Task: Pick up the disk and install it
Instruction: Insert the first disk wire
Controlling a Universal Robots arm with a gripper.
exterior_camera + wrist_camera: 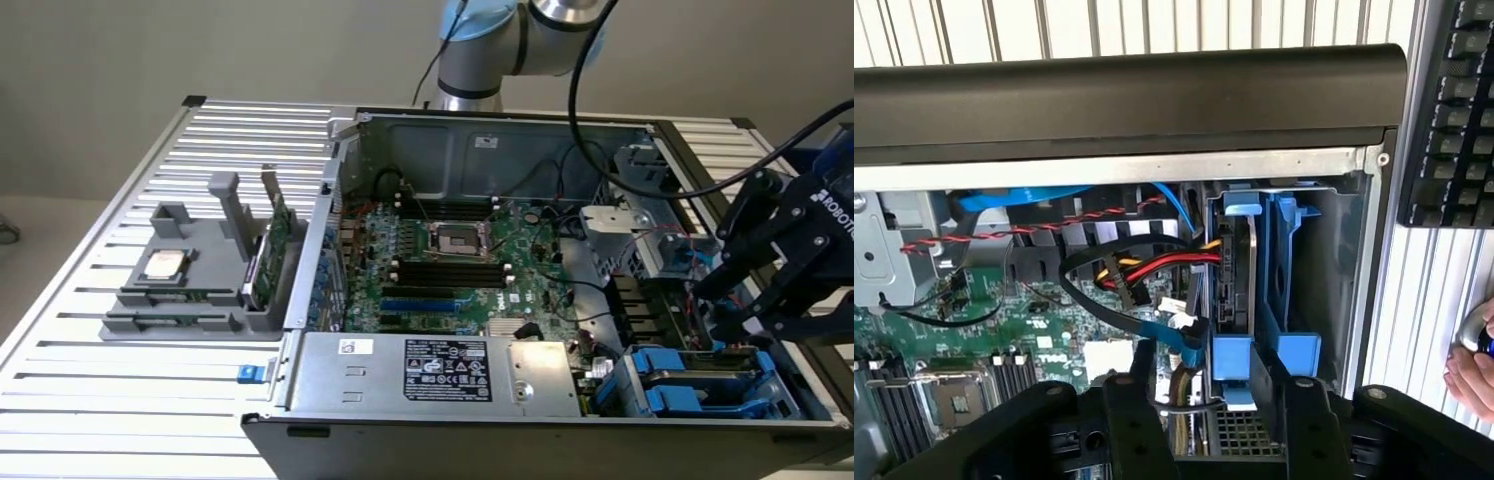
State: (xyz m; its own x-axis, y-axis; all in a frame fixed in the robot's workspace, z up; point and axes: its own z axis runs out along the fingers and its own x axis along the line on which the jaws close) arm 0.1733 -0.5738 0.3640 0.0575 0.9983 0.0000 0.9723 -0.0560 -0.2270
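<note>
Disk (pixel 1239 290) upright on edge in the blue drive bay (pixel 1286 290) at the computer case (pixel 400 440) corner, seated for installation. Claw (pixel 1212 425) just above the cables beside the drive bay, fingers (pixel 1139 420) partly spread; grip uncertain.

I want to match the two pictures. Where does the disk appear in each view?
Exterior view: the disk sits in the drive bay at the case's near corner, on the exterior view's right.
Wrist view: the disk stands on edge in its blue carrier, beside the case wall.
Shared landmark: the CPU socket on the motherboard.
</note>
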